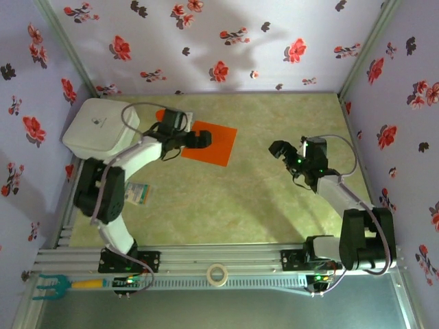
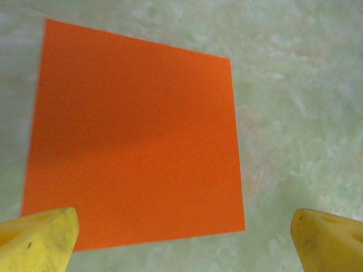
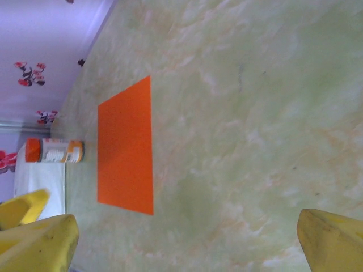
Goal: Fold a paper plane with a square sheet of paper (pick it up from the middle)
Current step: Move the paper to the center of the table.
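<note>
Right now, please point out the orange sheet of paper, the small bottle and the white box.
orange sheet of paper (image 2: 136, 136): left wrist view, its middle.
small bottle (image 3: 57, 151): right wrist view, its label.
white box (image 1: 101, 127): top external view, its top face.

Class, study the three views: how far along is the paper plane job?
Done: nothing. The orange sheet lies flat and uncreased on the table. In hand: the left pincer is open at the sheet's edge, and the right pincer stands open, apart from it. Left: the pickup from the middle and every fold.
</note>
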Action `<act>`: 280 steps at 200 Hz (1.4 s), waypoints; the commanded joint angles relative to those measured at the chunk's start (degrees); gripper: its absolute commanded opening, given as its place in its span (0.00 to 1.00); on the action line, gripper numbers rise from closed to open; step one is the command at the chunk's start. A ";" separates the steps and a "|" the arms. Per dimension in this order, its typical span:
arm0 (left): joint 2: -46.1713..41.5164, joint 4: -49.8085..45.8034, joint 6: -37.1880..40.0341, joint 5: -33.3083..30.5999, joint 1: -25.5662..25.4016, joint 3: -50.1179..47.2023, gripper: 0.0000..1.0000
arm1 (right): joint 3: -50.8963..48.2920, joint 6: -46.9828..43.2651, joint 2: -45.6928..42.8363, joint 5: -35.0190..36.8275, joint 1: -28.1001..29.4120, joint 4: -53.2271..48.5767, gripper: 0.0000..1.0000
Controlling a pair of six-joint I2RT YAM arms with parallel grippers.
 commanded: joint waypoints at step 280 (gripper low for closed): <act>-3.54 -10.04 -24.32 -23.69 -22.44 -8.51 1.00 | -6.48 8.01 -6.91 0.26 5.38 -6.61 0.99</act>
